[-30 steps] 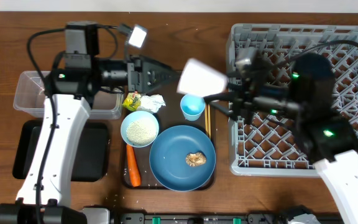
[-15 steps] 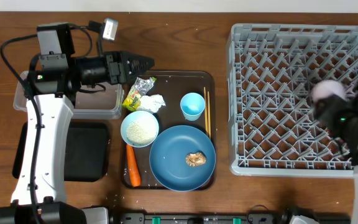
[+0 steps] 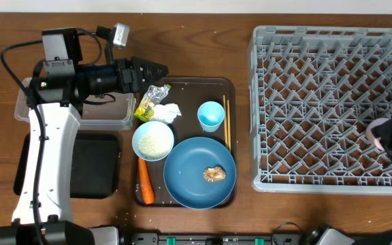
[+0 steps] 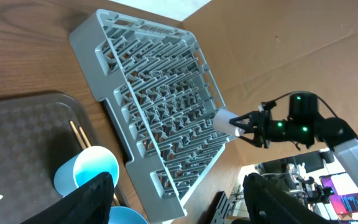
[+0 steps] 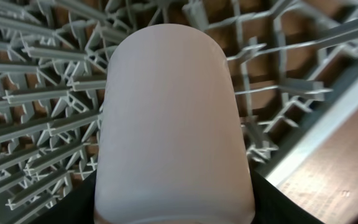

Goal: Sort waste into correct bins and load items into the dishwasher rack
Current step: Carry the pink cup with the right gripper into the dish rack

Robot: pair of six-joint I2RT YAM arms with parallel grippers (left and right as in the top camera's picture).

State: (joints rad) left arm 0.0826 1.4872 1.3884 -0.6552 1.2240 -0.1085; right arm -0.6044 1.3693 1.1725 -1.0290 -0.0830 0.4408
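My right gripper (image 3: 388,135) is shut on the small pinkish-white cup (image 5: 173,124) and holds it over the right side of the grey dishwasher rack (image 3: 318,102). My left gripper (image 3: 159,69) is open and empty, above the yellow-green wrapper (image 3: 150,102) and white tissue (image 3: 168,112). On the brown serving tray are the pale bowl of rice (image 3: 153,141), the orange carrot (image 3: 145,182), the small light-blue cup (image 3: 211,116), the chopsticks (image 3: 227,131) and the blue plate (image 3: 189,184) with a brown lump (image 3: 214,174).
The clear tub (image 3: 29,109) sits at the left under my left arm, with the black tray (image 3: 97,167) in front of it. The brown serving tray (image 3: 203,87) lies between them and the rack. The left wrist view shows the rack (image 4: 160,106) and the light-blue cup (image 4: 89,171).
My right arm has carried the pinkish-white cup from the rack's left edge across to its right side. My left arm pulled back to the left and has since held still.
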